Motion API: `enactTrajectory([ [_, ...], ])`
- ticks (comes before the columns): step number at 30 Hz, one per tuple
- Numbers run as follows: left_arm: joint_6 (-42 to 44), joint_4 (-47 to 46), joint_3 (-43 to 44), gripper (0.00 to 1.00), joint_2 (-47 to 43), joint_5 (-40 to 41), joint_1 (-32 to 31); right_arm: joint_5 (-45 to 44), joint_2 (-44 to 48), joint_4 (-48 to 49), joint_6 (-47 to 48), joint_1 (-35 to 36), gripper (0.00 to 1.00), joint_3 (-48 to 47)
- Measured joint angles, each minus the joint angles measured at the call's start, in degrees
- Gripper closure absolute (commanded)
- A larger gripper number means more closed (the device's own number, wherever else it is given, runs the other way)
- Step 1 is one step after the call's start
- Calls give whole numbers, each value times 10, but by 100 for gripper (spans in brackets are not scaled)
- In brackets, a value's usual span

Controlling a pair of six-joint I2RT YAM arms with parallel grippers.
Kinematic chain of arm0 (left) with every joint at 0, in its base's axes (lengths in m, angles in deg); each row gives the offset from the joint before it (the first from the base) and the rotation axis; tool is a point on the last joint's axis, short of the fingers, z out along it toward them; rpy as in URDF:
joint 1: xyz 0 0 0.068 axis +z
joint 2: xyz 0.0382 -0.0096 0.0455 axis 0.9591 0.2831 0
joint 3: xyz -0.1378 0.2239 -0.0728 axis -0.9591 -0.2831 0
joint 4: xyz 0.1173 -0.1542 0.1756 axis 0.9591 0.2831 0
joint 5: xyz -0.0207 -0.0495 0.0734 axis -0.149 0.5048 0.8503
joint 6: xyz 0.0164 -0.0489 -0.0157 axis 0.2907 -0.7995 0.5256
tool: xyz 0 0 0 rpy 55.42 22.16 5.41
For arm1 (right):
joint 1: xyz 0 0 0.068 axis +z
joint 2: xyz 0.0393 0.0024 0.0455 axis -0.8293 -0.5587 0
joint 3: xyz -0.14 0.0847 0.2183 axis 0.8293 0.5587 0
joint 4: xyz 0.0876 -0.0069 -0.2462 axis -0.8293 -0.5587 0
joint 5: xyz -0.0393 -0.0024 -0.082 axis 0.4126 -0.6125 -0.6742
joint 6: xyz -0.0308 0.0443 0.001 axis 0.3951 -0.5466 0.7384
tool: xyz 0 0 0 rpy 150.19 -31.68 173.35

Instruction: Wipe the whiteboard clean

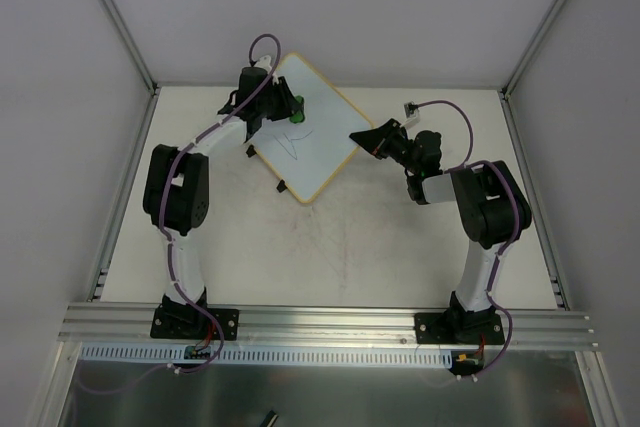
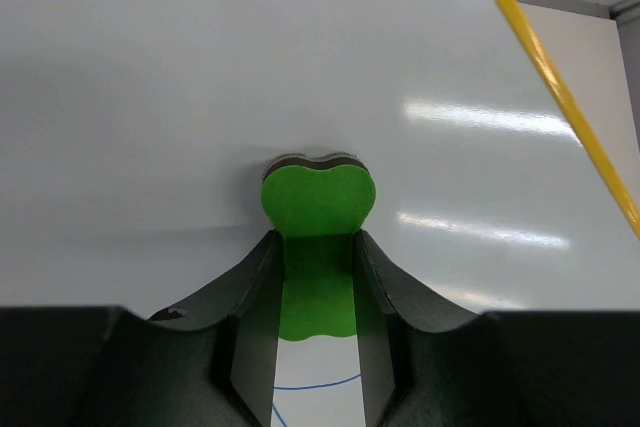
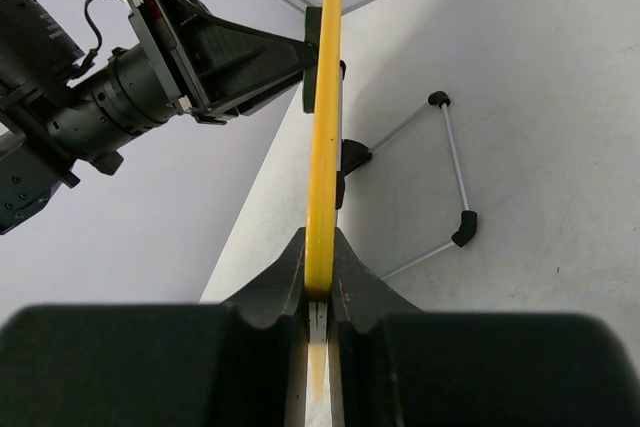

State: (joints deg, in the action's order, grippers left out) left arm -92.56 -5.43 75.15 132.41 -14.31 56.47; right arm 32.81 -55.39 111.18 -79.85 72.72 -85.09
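Observation:
The whiteboard [image 1: 318, 142] lies as a diamond at the back middle of the table, with a blue doodle [image 1: 297, 142] on it and two black tips of a stand peeking out from under its left edge. My left gripper [image 1: 285, 107] is shut on a green eraser [image 2: 318, 247] and presses it on the board's white face [image 2: 200, 97]; a blue line [image 2: 315, 383] shows just in front of the eraser. My right gripper [image 1: 362, 137] is shut on the board's yellow frame [image 3: 324, 117] at its right corner, seen edge-on in the right wrist view.
A thin wire stand with black tips [image 3: 447, 182] lies on the table under the board. The left arm's wrist [image 3: 120, 77] shows beyond the frame. Grey walls enclose the table [image 1: 400, 247] on three sides.

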Motion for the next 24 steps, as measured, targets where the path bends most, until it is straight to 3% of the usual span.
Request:
enactTrajectory([
  [12,-65,-7,-124,100,-38,14,70,-3,14,-19,12,2,100,0],
  [24,-86,0,-201,100,-78,38,73,-4,25,-35,21,3,100,3],
])
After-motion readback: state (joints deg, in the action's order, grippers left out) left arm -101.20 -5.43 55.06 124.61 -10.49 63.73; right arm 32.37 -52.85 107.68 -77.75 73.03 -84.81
